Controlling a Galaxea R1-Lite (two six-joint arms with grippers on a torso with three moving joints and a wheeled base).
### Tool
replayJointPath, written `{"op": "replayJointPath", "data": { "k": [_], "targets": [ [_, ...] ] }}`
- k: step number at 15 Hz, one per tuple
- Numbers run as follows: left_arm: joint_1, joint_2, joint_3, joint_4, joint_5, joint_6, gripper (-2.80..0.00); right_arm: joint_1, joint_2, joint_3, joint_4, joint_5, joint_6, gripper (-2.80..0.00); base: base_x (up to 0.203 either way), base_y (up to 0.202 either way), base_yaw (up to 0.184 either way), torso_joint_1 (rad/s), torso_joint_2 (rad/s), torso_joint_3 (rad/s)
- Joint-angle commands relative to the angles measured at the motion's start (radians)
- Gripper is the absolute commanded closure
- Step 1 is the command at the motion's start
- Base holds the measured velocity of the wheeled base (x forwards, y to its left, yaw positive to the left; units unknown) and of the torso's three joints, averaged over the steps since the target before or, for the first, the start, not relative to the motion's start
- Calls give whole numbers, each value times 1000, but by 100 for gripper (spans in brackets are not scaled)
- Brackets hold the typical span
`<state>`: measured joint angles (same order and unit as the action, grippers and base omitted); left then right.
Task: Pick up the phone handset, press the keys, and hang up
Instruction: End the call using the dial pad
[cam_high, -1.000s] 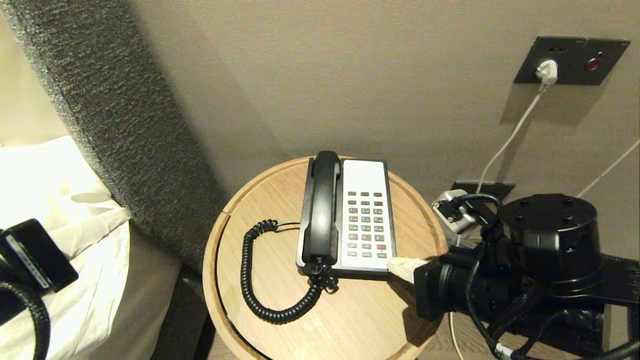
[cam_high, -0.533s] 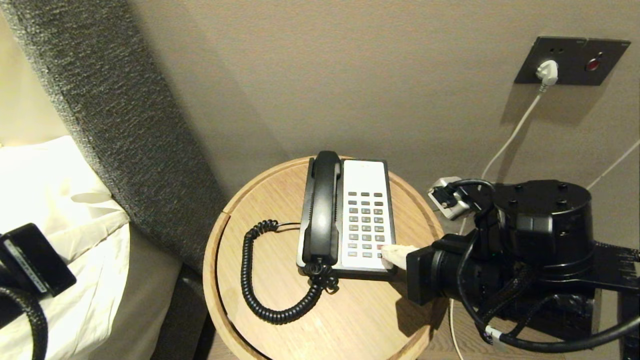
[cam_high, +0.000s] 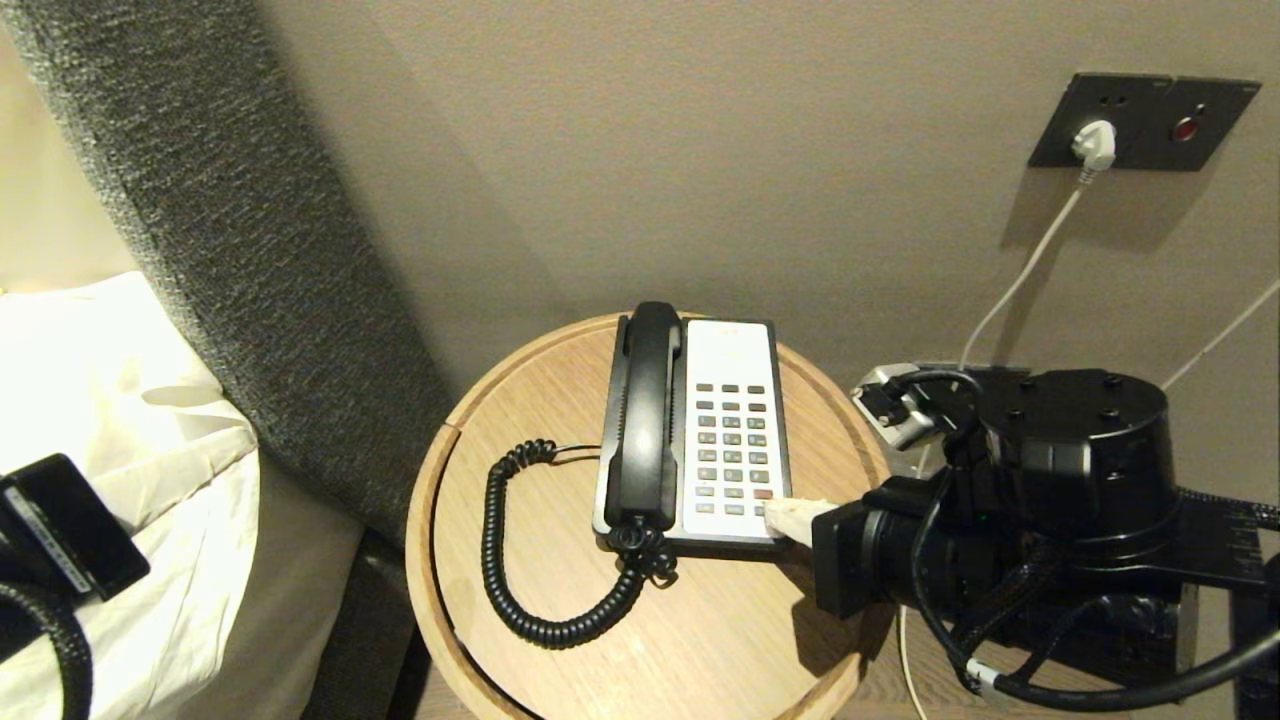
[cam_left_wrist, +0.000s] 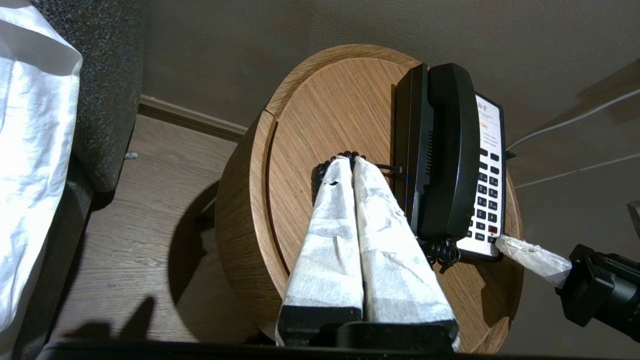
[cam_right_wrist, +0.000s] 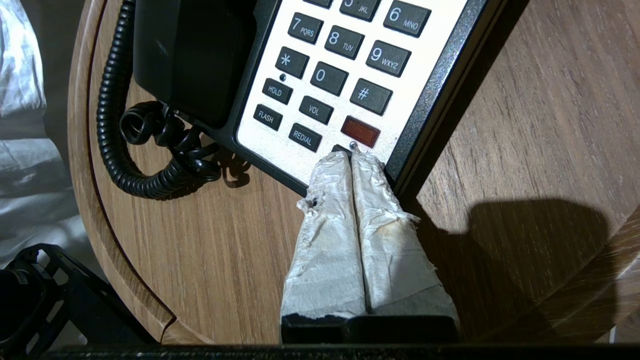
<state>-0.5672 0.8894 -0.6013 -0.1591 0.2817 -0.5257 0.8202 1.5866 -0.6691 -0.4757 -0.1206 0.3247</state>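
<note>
The black phone handset (cam_high: 640, 420) lies in its cradle on the phone base, its coiled cord (cam_high: 500, 560) looping over the round wooden table (cam_high: 700, 640). Beside it sit the keys (cam_high: 730, 445) in the white faceplate. My right gripper (cam_high: 775, 510) is shut, and its taped tips (cam_right_wrist: 351, 155) rest on the lowest key at the keypad's near right corner, just below the red key (cam_right_wrist: 360, 131). The handset's end (cam_right_wrist: 192, 50) stays apart from it. My left gripper (cam_left_wrist: 350, 161) is shut on nothing, hanging off the table's left side.
A grey upholstered headboard (cam_high: 230, 250) and white bedding (cam_high: 120, 400) stand left of the table. The wall behind carries a dark socket plate with a white plug (cam_high: 1092, 143) and a hanging cable. My left arm (cam_high: 60, 520) sits at the far left edge.
My right gripper has slid from the phone base's near right corner up onto the bottom key row, under the red key. The handset and my left arm have stayed put.
</note>
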Motion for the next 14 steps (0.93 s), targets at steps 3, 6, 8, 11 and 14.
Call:
{"op": "replayJointPath", "data": {
  "k": [3, 6, 8, 11, 14],
  "targets": [
    [0, -4, 6, -2, 2, -3, 0, -1, 30, -11, -11, -1, 1, 0, 0, 0, 0, 0, 0, 0],
    [1, -6, 14, -2, 2, -3, 0, -1, 39, -12, -12, -2, 1, 0, 0, 0, 0, 0, 0, 0],
    [0, -7, 14, -2, 1, -3, 0, -3, 39, -7, -12, -2, -1, 0, 0, 0, 0, 0, 0, 0],
    [0, -12, 15, 1, -6, -5, 0, -4, 36, -4, -7, -2, -1, 0, 0, 0, 0, 0, 0, 0],
    [1, -15, 21, -2, -6, -5, 0, -4, 34, -14, -13, -3, 3, 0, 0, 0, 0, 0, 0, 0]
  ]
}}
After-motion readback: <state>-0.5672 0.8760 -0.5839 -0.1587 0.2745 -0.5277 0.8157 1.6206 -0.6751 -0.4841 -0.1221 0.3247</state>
